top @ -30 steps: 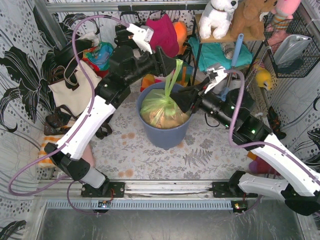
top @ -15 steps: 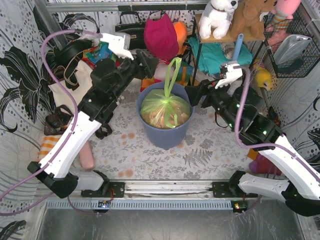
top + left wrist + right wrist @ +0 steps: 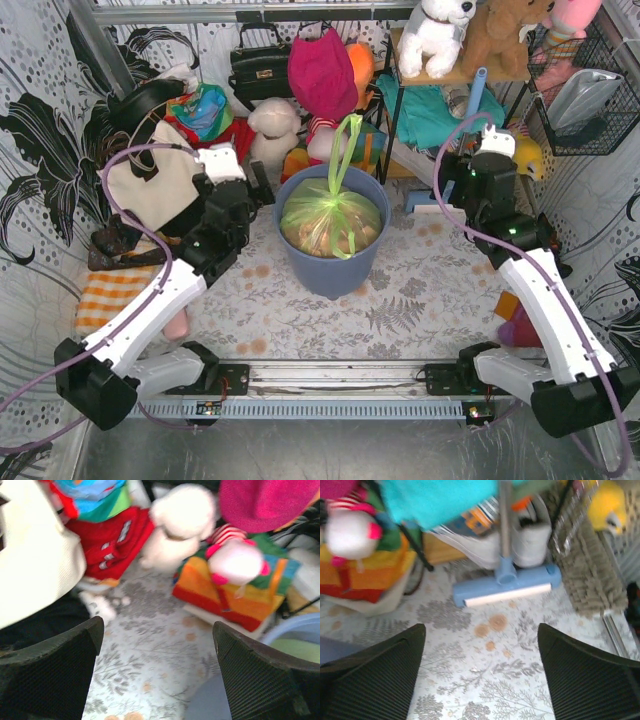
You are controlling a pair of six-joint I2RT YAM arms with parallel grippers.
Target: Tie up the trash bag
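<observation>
2 arms bent either side of trash bag (image 3: pixel 332 215), L claw (image 3: pixel 157 630) & R claw (image 3: pixel 481 630) released, empty

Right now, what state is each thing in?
bag: in the bin, neck gathered, apparently knotted, tails sticking up, unheld.
bin: upright, holding the bag.
left end effector: open, empty, near the bin.
right end effector: open, empty, apart from the bin.

Your trash bag (image 3: pixel 332 220) sits in the blue-grey bin (image 3: pixel 330 278) mid-table, its gathered top standing upright. Your left gripper (image 3: pixel 262 186) hangs near the bin's left rim and your right gripper (image 3: pixel 448 174) farther off to its right, both apart from the bag.
</observation>
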